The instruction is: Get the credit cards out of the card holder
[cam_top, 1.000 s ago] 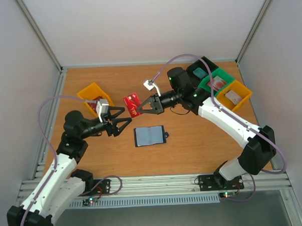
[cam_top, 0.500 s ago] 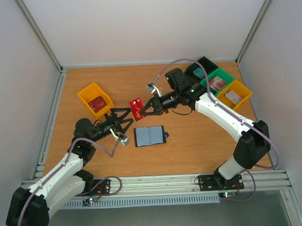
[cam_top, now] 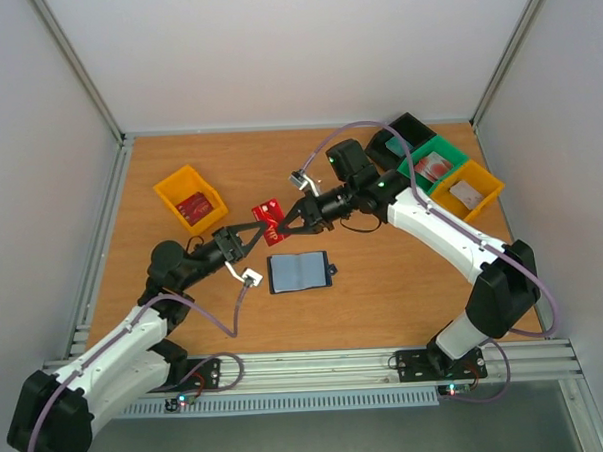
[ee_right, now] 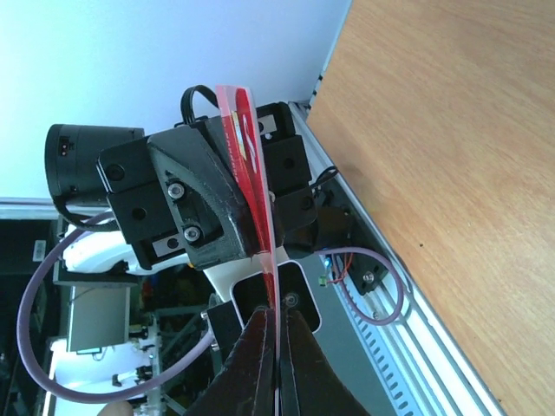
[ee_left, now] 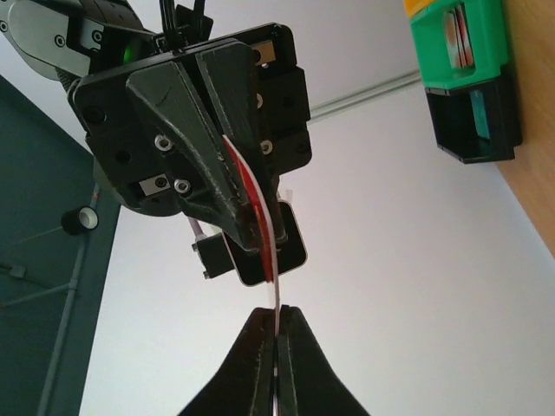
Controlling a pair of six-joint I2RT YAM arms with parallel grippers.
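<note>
A red credit card hangs in the air above the table, pinched from both sides. My left gripper is shut on its left edge and my right gripper is shut on its right edge. In the left wrist view the black fingertips clamp the card's thin edge. The right wrist view shows that gripper closed on the same card. The navy card holder lies open and flat on the table just below the card, its pale inner pockets facing up.
A yellow bin at the left holds a red card. At the back right stand a black bin, a green bin and a yellow bin. Metal rails edge the table.
My left gripper, open half a second ago, has reached the card and shut on its free edge. The right gripper has kept hold of the card.
</note>
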